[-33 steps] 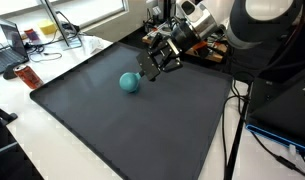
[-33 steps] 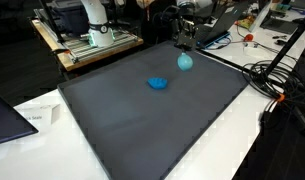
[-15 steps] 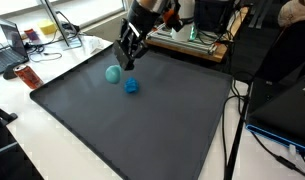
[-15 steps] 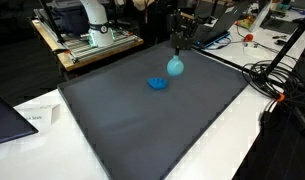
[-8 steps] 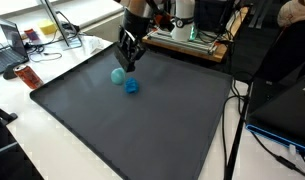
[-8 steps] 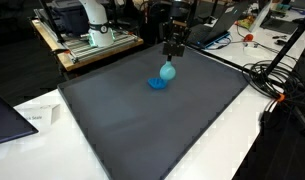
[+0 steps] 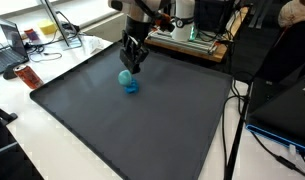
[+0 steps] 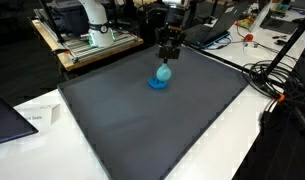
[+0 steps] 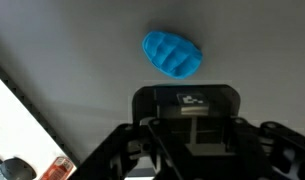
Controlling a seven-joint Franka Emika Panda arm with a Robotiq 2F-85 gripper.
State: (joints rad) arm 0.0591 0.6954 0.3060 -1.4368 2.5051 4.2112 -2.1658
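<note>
The end effector [image 7: 131, 64] is clenched on a teal ball [image 7: 124, 76] above the dark counter mat [image 7: 142, 130]. A blue ribbed lump [image 7: 132, 88] lies just beside the ball, at its five o'clock.

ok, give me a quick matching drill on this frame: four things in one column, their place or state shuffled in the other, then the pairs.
Things
1. teal ball
2. blue ridged piece
3. hand
4. black mat

Place or state
A. lying loose on the mat, right beside the ball
B. shut
C. held by the hand
D. spread flat under the rest

Pairs: 1-C, 2-A, 3-B, 4-D
</note>
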